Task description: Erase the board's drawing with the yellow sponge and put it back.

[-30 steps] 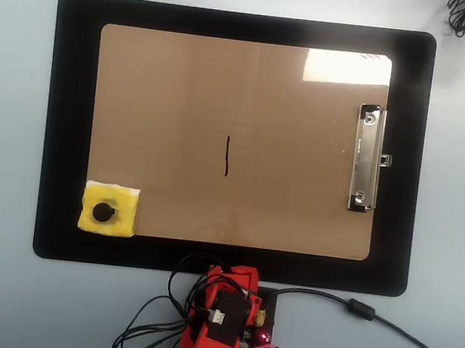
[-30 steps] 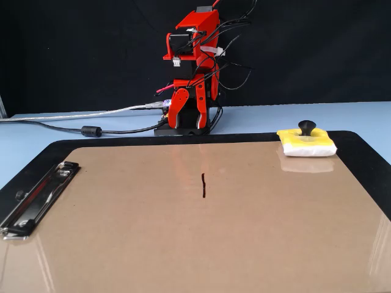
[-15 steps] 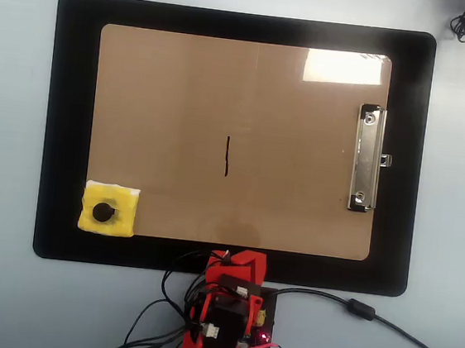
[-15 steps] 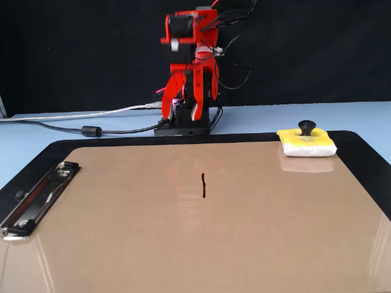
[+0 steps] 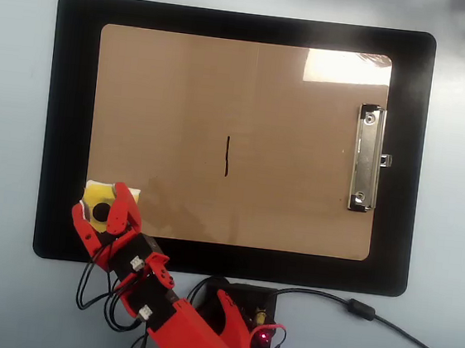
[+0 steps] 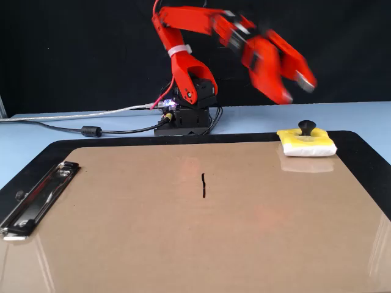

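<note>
**benchtop_bob:** So where was everything at that point? Had you got the sponge or not?

**me:** Nope, not yet. My claw (image 6: 297, 85) was hanging in the air above the yellow sponge (image 6: 306, 143), fingers spread apart, nothing in them. It's blurry in the fixed view, so take the exact gap with a pinch of salt, but both jaws show separately and the sponge was clearly sitting free below them.

**benchtop_bob:** And the sponge was where?

**me:** On the board (image 5: 191, 95), at the corner nearest my base, left side in the overhead view, knob up. Far end from the metal clip (image 5: 367, 159). I'd guess it was parked there so it was out of the way of the drawing (image 5: 228, 157), which sat untouched around the middle of the board, well apart from the sponge.

**benchtop_bob:** Why hover right over it?

**me:** That knob looks like the only decent thing to pinch, so my guess is I needed to come straight down on it.
</note>
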{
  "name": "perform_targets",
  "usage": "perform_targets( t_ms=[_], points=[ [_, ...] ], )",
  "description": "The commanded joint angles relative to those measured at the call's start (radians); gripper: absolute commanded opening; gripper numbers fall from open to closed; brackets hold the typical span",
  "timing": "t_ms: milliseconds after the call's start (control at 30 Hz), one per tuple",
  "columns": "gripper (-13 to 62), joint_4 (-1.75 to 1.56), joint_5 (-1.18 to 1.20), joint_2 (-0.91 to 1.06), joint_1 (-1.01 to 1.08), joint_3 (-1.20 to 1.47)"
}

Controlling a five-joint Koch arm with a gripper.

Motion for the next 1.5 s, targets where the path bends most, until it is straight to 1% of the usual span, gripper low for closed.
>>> perform_targets(
  t_ms=[0,100,233,533,733,933,1167,1200,1400,1467],
  points=[
    [33.3,-0.302,0.0,-0.064,-0.077,0.012],
    [33.3,-0.46,0.04,-0.179,-0.124,0.057],
    [33.4,-0.545,0.121,-0.258,-0.133,0.104],
    [33.4,-0.583,0.183,-0.25,-0.135,0.259],
    [33.0,-0.672,0.186,-0.262,-0.133,0.299],
    [25.8,-0.68,0.19,-0.264,-0.132,0.301],
    [24.3,-0.686,0.258,-0.301,-0.129,0.302],
    [21.5,-0.686,0.258,-0.307,-0.127,0.302],
    [-8.3,-0.686,0.259,-0.307,-0.087,0.302],
    [-8.2,-0.686,0.259,-0.307,-0.067,0.296]
  ],
)
